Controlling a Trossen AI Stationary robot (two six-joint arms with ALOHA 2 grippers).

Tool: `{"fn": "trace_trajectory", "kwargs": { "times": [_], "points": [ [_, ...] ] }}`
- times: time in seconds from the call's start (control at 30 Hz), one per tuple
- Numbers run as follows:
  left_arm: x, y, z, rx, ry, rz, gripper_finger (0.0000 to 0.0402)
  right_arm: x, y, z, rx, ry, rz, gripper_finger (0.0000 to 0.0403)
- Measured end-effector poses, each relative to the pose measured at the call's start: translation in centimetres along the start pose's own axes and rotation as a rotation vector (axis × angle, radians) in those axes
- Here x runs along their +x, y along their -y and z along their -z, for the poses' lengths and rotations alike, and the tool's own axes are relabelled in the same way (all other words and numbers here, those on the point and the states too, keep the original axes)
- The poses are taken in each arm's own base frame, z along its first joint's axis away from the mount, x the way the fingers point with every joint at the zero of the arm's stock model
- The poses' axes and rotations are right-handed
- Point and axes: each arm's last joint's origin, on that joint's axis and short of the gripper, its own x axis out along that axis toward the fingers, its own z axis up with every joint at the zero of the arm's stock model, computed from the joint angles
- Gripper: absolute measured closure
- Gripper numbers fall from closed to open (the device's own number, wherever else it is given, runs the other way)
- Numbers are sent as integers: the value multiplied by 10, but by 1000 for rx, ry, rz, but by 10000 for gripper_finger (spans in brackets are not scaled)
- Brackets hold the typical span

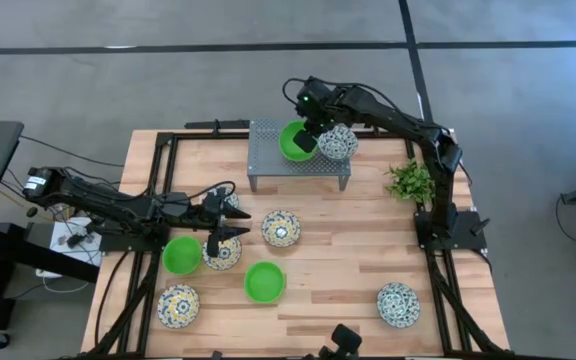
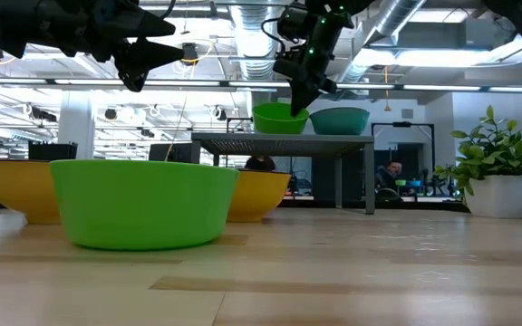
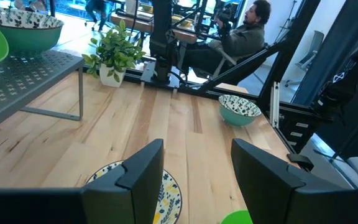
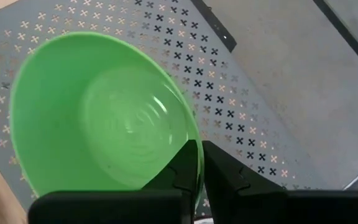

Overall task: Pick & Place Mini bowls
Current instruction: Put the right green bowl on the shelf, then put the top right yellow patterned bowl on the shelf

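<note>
My right gripper (image 1: 308, 138) reaches over the grey perforated rack (image 1: 268, 160) and is shut on a plain green bowl (image 1: 292, 140). A patterned bowl (image 1: 338, 142) stands next to it on the rack. My left gripper (image 1: 240, 223) is open and hovers above the table's left half, its fingers pointing toward the right edge, touching nothing. Around it on the table stand a green bowl (image 1: 181, 254), patterned bowls (image 1: 222, 252) (image 1: 281, 228) and another green bowl (image 1: 265, 282). The left wrist view shows a patterned bowl (image 3: 166, 196) below the open fingers. My right gripper pinches the green bowl's rim (image 4: 194, 155), one finger (image 4: 182, 168) inside the bowl and one (image 4: 225, 174) outside. It comes from above, pointing down. The bowl (image 2: 279, 118) sits upright at the rack's top; whether its base rests there, I cannot tell.
Two more patterned bowls stand near the table's near edge (image 1: 178, 305) (image 1: 398, 304). A small potted plant (image 1: 410, 182) stands right of the rack. Bare wood lies between the rack and the near bowls. A person (image 3: 241, 34) sits beyond the table.
</note>
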Motion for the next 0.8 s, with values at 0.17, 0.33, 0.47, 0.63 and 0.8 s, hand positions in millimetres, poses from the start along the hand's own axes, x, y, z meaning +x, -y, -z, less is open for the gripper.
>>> {"fn": "trace_trajectory", "kwargs": {
  "times": [0.17,0.33,0.47,0.63,0.8],
  "points": [
    [0,0,0,0,0,0,211,0,0,-1,2,8,1,376],
    [0,0,0,0,0,0,211,0,0,-1,1,8,1,356],
    [0,0,0,0,0,0,211,0,0,-1,-17,9,1,334],
    [0,0,0,0,0,0,211,0,-1,-2,-25,22,0,306],
    [0,0,0,0,0,1,211,-1,-9,-3,-97,36,-6,282]
  ]
}}
